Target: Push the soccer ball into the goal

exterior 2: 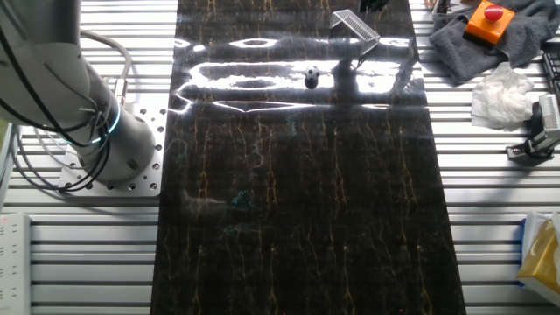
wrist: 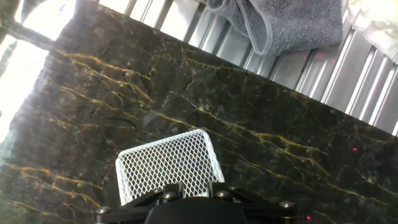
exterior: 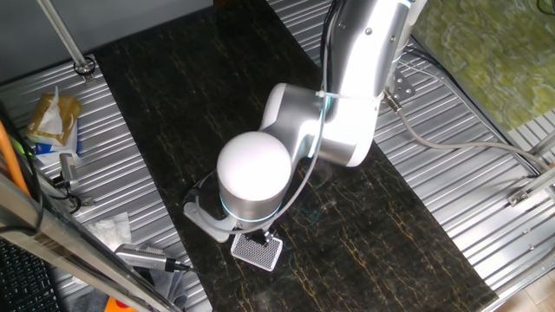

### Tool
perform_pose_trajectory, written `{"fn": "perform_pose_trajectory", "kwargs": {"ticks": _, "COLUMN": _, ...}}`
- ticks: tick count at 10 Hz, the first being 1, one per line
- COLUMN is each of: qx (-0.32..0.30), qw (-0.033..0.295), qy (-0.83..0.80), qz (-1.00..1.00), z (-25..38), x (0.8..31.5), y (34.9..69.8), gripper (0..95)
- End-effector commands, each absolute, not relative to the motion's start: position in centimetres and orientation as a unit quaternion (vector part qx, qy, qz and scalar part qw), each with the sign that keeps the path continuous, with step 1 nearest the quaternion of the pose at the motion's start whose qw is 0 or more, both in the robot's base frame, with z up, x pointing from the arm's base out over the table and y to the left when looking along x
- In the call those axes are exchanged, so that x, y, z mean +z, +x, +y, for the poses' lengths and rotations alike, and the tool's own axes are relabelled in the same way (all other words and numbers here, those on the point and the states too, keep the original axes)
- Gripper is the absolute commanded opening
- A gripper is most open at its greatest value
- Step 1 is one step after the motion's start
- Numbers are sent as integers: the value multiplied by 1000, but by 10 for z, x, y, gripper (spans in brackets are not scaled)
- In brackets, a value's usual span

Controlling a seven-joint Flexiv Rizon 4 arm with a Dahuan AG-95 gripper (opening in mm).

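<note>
The soccer ball is a small black-and-white ball resting on the dark marbled mat near its far end. It is hidden in the other two views. The goal, a white-rimmed mesh rectangle, leans to the right of the ball and a short gap beyond it. My gripper hangs right over the goal. In the hand view the goal fills the space just ahead of my gripper. The two fingers stand apart with mesh showing between them and nothing gripped. The goal's lower edge is hidden behind the hand.
A grey towel with an orange button box lies just off the mat beside the goal, also seen as the towel. White tissue lies nearby. The arm's base stands left of the mat. A pack of tissues lies on the slatted table.
</note>
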State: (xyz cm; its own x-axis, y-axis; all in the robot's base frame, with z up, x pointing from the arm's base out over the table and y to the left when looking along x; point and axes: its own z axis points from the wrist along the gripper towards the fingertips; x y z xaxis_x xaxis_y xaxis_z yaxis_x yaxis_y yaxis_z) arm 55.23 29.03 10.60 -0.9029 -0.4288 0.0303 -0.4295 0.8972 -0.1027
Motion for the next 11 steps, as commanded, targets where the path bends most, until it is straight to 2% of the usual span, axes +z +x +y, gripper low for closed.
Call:
{"fn": "perform_pose_trajectory", "kwargs": {"ticks": 1, "qx": 52, "qw": 0, "qy": 218, "qz": -975, "z": 288, "x": 107, "y": 549, "gripper": 190}}
{"fn": "perform_pose_trajectory", "kwargs": {"ticks": 4, "qx": 50, "qw": -2, "qy": 231, "qz": -972, "z": 266, "x": 107, "y": 525, "gripper": 190}}
{"fn": "perform_pose_trajectory", "kwargs": {"ticks": 8, "qx": 56, "qw": -12, "qy": 241, "qz": -969, "z": 240, "x": 93, "y": 475, "gripper": 190}}
{"fn": "perform_pose_trajectory", "kwargs": {"ticks": 11, "qx": 56, "qw": -11, "qy": 254, "qz": -966, "z": 220, "x": 94, "y": 457, "gripper": 190}}
